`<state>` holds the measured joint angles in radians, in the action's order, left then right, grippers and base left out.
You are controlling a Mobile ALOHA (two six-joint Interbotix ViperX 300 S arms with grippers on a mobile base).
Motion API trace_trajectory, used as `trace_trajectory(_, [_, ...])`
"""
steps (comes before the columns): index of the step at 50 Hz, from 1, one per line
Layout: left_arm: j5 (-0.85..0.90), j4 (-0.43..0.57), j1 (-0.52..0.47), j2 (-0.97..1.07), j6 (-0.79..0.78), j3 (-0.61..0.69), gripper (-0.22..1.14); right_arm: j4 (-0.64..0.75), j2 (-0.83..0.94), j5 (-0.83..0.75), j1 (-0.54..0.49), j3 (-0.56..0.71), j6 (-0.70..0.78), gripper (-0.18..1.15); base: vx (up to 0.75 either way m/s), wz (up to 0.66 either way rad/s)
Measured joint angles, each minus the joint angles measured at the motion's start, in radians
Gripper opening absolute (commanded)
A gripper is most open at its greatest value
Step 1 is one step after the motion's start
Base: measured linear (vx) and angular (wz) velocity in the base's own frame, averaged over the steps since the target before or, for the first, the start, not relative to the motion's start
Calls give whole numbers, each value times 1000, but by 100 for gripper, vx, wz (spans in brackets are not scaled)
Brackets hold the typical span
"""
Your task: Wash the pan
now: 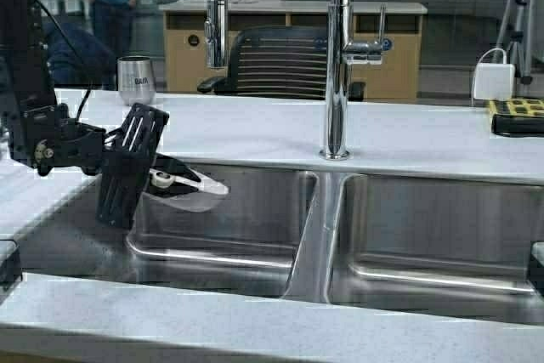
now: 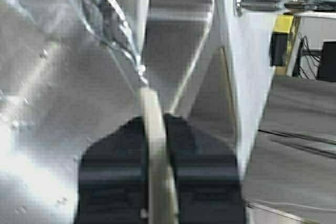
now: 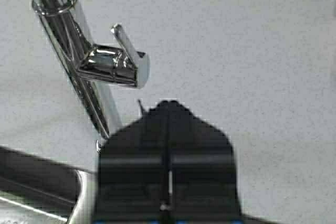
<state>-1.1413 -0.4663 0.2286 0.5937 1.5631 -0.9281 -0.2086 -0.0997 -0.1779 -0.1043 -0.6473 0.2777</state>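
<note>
The left hand (image 1: 157, 178) pinches the pan (image 1: 183, 191) by its handle, holding it tilted over the left basin of the sink (image 1: 297, 244), left of the faucet (image 1: 337, 57). The right hand (image 3: 168, 129), pressed together and empty, hovers near the faucet lever (image 3: 123, 61). Best to carry the pan under the spout before nudging the lever.

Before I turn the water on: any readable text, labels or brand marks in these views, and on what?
"BAIR": on the steel tumbler standing on the white counter, back left.
Small round mark on the tan cabinet front: too small to read.
Nothing readable on the cream-white pan, chrome faucet or either gripper.
</note>
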Motion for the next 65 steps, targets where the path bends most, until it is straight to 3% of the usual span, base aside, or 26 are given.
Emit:
trace_trajectory(12, [-167, -135, 2, 48, 57, 63, 3, 25, -129, 81, -69, -38, -2, 7, 0, 0])
trace_trajectory(20, [-87, -190, 8, 52, 38, 58, 3, 25, -233, 92, -104, -83, -3, 7, 0, 0])
trace_trajectory(26, [110, -202, 8, 12, -48, 41, 3, 25, -298, 97, -117, -98, -3, 7, 0, 0])
trace_trajectory(37, [739, -202, 28, -224, -296, 49, 3, 26, -351, 100, -124, -118, -2, 7, 0, 0])
trace_trajectory(47, [1316, -209, 138, -420, -678, 155, 3, 31, -353, 100, -124, -118, 0, 7, 0, 0])
trace_trajectory(53, [1482, -209, 184, -525, -905, 212, 3, 34, -354, 100, -123, -120, 2, 7, 0, 0])
trace_trajectory(65, [1644, -207, 175, -666, -1034, 224, 3, 37, -359, 94, -124, -121, 2, 7, 0, 0])
